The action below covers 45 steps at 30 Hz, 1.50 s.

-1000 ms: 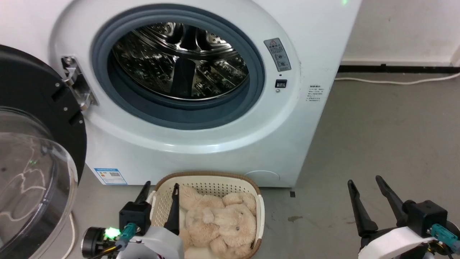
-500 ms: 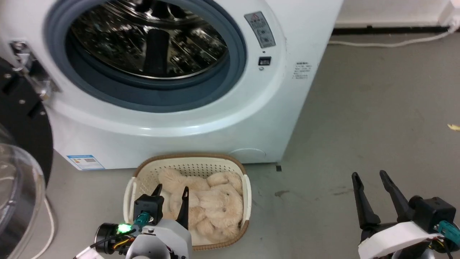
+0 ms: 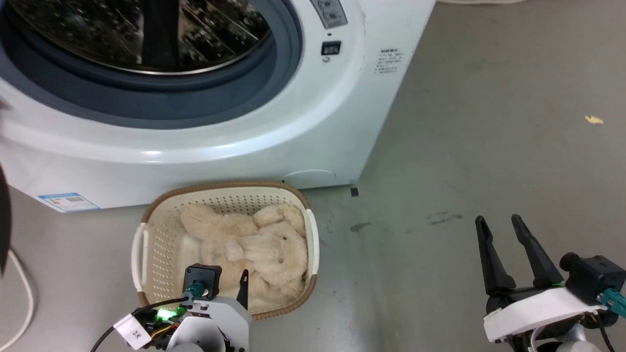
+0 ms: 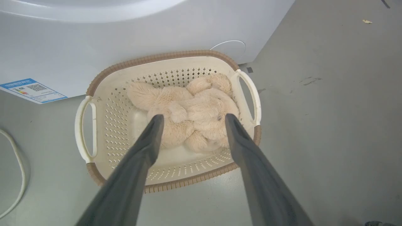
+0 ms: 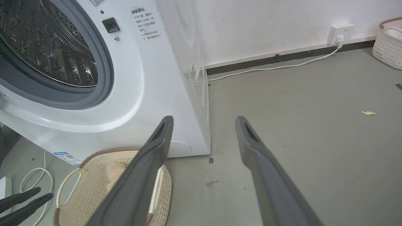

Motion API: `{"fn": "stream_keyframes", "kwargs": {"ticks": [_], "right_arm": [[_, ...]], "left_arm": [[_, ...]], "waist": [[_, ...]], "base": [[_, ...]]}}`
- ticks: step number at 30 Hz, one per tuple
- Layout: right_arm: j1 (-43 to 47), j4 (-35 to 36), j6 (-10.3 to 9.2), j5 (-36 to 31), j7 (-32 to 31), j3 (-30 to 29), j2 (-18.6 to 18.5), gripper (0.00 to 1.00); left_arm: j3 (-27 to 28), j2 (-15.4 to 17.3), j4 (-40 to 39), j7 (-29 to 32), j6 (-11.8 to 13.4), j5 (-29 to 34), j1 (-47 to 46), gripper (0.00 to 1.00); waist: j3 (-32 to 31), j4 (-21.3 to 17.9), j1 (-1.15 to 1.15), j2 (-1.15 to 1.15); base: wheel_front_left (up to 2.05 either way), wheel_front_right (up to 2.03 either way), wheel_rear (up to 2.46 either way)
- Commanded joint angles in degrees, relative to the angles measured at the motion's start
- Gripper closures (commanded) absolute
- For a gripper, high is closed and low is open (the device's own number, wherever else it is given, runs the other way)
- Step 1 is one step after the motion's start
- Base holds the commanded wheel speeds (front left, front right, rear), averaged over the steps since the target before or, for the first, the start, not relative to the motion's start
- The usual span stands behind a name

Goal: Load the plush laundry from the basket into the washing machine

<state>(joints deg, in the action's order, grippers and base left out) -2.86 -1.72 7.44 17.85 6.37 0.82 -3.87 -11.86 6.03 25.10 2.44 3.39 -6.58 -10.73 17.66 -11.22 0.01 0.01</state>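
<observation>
Nothing is loaded yet: the beige plush toy [image 3: 249, 242] lies curled in the cream laundry basket [image 3: 161, 239], just in front of the white washing machine [image 3: 220, 146], whose steel drum [image 3: 122, 34] stands open and, as far as it shows, empty. The left gripper [image 4: 191, 117] hovers above the basket, fingers spread wide over the toy, gripping nothing. The right gripper [image 3: 498, 220] waits well apart over bare floor, likewise spread and empty. Pick-up and transfer are both left to do.

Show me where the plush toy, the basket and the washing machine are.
plush toy [image 4: 191, 110], left wrist view, middle of its shaggy body.
basket [image 4: 157, 57], left wrist view, brown rim on the far side.
washing machine [image 3: 205, 146], head view, white front below the opening.
</observation>
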Motion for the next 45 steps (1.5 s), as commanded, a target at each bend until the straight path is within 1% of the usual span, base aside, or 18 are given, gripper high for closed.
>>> {"fn": "stream_keyframes", "kwargs": {"ticks": [1,6,10,13,14,18,20,21,22,23,24,30,32,38,45], "right_arm": [[-1.03,0.16,0.03,1.05,0.71,0.2,-0.33,0.0],[-1.54,0.33,0.03,2.54,1.31,0.78,-0.59,0.0],[-2.03,0.31,0.03,3.4,1.66,1.04,-0.77,0.0],[-2.56,0.27,0.03,4.44,2.02,1.21,-0.84,0.0],[-2.83,0.27,0.03,5.15,2.26,1.29,-0.83,0.0],[-3.16,0.35,0.03,6.21,2.62,1.51,-0.83,0.0],[-3.53,0.28,0.03,7.29,2.98,1.79,-0.96,0.0],[-3.53,0.28,0.03,7.29,2.98,1.79,-0.96,0.0],[-3.79,0.21,0.03,7.93,3.22,1.9,-1.14,0.0],[-3.79,0.21,0.03,7.93,3.22,1.9,-1.14,0.0],[-4.1,0.17,0.03,8.69,3.46,1.77,-1.22,0.0],[-4.93,0.11,0.03,10.53,4.06,1.67,-1.5,0.0],[-5.25,-0.06,0.04,11.37,4.3,1.76,-1.54,0.0],[-6.32,-0.27,0.04,13.96,5.01,2.5,-1.67,0.0],[-7.68,-0.4,0.04,16.59,5.85,3.14,-1.9,0.0]], "left_arm": [[-0.59,0.44,1.38,0.3,0.33,-0.41,-1.45,0.0],[-1.48,1.36,4.03,0.85,1.04,-1.07,-3.61,0.0],[-2.8,1.98,5.88,1.71,0.86,-0.88,-4.98,0.0],[-2.94,2.58,7.52,2.02,1.44,-1.64,-6.44,0.0],[-3.23,3.21,8.71,2.23,1.86,-1.9,-7.42,0.0],[-3.64,4.04,10.45,2.75,2.22,-2.43,-8.94,0.0],[-5.99,5.59,12.4,3.9,2.09,-0.98,-10.9,0.0],[-5.99,5.59,12.4,3.9,2.09,-0.98,-10.9,0.0],[-6.66,6.4,13.36,4.24,2.85,-0.71,-12.42,0.0],[-6.66,6.4,13.36,4.24,2.85,-0.71,-12.42,0.0],[-6.96,6.74,14.26,4.62,3.42,-1.02,-13.55,0.0],[-7.35,7.83,16.53,5.87,4.27,-2.35,-16.33,0.0],[-8.45,8.81,17.83,6.89,4.46,-1.85,-17.66,0.0],[-9.48,10.11,20.62,10.17,6.88,-2.56,-21.97,0.0],[-12.54,12.9,22.79,12.81,8.1,-1.71,-26.23,0.0]], "waist": [[1.1,-0.71,-0.01,-0.01],[3.27,-1.72,-0.01,-0.01],[4.65,-2.43,-0.01,-0.01],[5.98,-3.19,-0.01,-0.01],[6.88,-3.72,-0.01,-0.01],[8.32,-4.45,-0.01,-0.01],[9.82,-5.21,-0.01,-0.01],[9.82,-5.21,-0.01,-0.01],[10.79,-5.66,-0.01,-0.01],[10.79,-5.66,-0.01,-0.01],[11.81,-6.15,-0.01,-0.01],[14.53,-7.22,-0.01,-0.01],[15.69,-7.54,-0.01,-0.01],[19.1,-8.65,-0.01,-0.01],[23.25,-10.3,-0.01,-0.01]], "base": [[0.0,0.0,0.0],[0.0,0.0,0.0],[0.0,0.0,0.0],[0.0,0.0,0.0],[0.0,0.0,0.0],[0.0,0.0,0.0],[0.0,0.0,0.0],[0.0,0.0,0.0],[0.0,0.0,0.0],[0.0,0.0,0.0],[0.0,0.0,0.0],[0.0,0.0,0.0],[0.0,0.0,0.0],[0.0,0.0,0.0],[0.0,0.0,0.0]]}}
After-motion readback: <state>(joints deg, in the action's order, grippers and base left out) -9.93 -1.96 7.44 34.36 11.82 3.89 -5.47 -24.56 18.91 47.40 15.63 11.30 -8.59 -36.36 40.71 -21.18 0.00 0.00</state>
